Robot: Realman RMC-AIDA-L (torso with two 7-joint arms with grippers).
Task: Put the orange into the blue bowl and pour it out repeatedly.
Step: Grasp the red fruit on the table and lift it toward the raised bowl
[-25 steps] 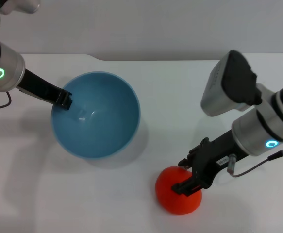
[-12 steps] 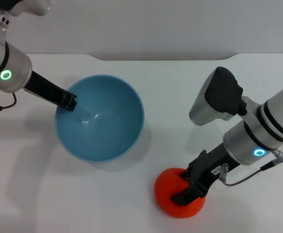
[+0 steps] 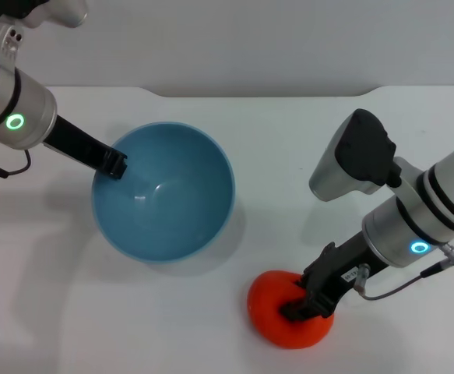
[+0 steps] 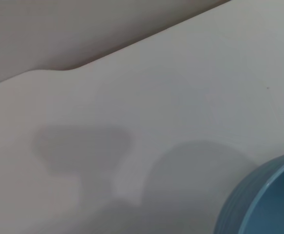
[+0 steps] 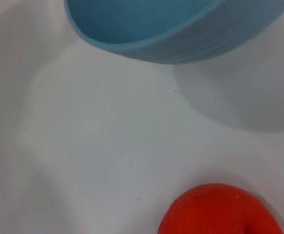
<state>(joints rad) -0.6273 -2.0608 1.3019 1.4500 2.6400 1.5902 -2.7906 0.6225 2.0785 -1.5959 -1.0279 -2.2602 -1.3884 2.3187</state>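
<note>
The blue bowl [image 3: 164, 195] sits left of the middle in the head view, its mouth facing up. My left gripper [image 3: 114, 164] is clamped on the bowl's left rim. The bowl's outer wall [image 4: 266, 200] fills one corner of the left wrist view, and its rim and side [image 5: 180, 34] also show in the right wrist view. The orange [image 3: 277, 315] lies on the white table at the front right. My right gripper [image 3: 304, 300] is pressed down onto the top of the orange. The right wrist view shows the orange [image 5: 219, 212] close below.
The white table [image 3: 289, 140] carries only the bowl and the fruit. Its back edge meets a grey wall, with a rounded step at the back left [image 4: 49, 73]. The right arm's wrist camera housing [image 3: 355, 160] hangs over the table's right side.
The left arm has carried the bowl slightly right and toward me. The right gripper has sunk lower onto the orange, and its wrist has swung round.
</note>
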